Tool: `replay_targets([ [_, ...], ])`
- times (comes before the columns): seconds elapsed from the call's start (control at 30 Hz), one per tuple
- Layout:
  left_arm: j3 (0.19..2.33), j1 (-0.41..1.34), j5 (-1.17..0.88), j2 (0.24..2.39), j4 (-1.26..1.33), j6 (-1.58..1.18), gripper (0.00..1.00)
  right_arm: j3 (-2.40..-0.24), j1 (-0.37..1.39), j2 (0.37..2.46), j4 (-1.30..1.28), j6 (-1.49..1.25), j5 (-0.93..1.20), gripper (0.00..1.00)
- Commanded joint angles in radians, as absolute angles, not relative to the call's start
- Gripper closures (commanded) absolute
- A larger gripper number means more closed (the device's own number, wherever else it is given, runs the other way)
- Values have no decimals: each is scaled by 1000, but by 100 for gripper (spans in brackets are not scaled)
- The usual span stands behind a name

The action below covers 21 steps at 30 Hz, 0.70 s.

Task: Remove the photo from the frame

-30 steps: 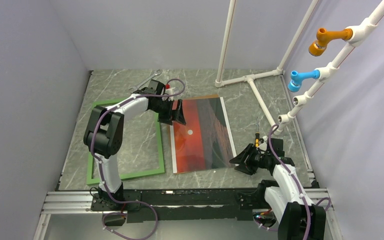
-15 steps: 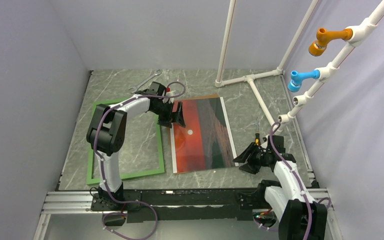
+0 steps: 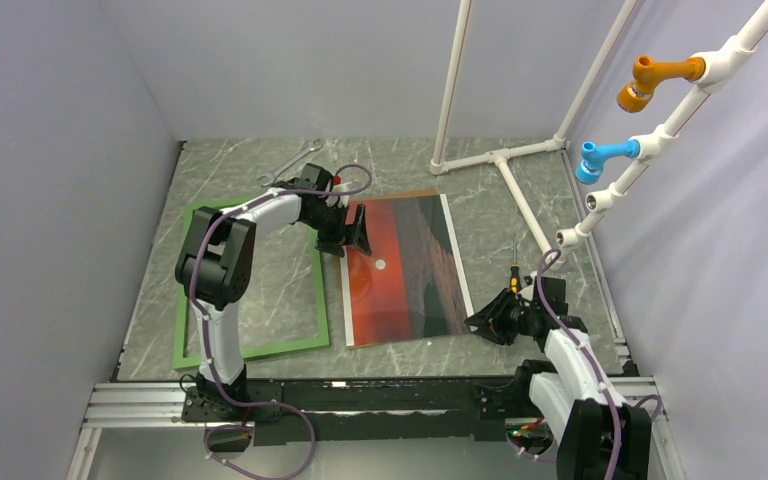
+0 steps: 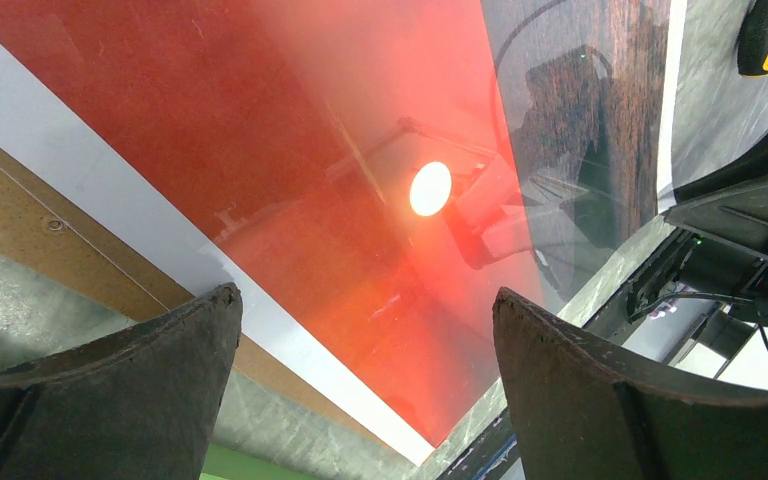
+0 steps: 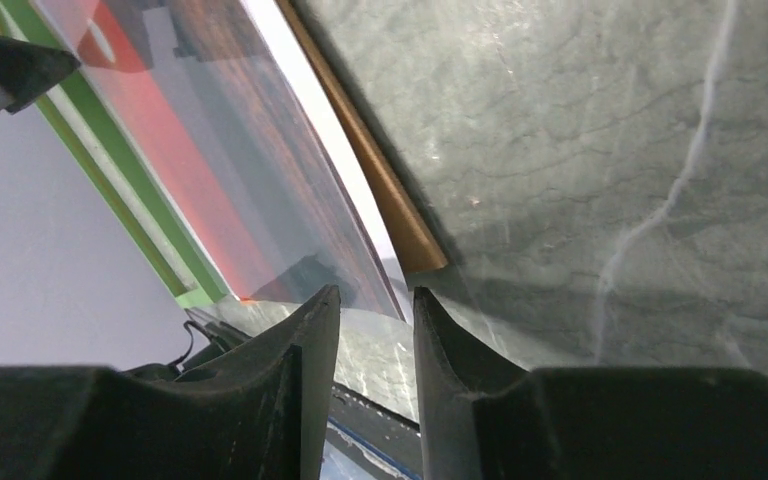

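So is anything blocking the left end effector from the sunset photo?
Nothing visible does. The left end effector hangs open right above the photo; its shiny surface might be a clear cover, I cannot tell.

Backing bd [image 4: 30,215] mostly under photo [image 4: 260,150]

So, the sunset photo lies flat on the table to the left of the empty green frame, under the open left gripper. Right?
No: the top external view shows the photo to the right of the frame, not the left. The frame is empty and the left gripper is open over the photo.
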State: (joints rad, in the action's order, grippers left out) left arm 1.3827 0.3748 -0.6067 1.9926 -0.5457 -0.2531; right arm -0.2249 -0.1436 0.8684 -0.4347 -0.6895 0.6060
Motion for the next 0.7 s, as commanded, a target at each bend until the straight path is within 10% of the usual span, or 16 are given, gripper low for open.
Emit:
replay_targets([
  [0.0,1409,379,-598,2009,-556,-235,2,-254,-145,782,-461,-687,584,66],
  [0.67,1403,379,-601,2005,-553,-236,2,-195,-146,844,-170,-787,649,83],
])
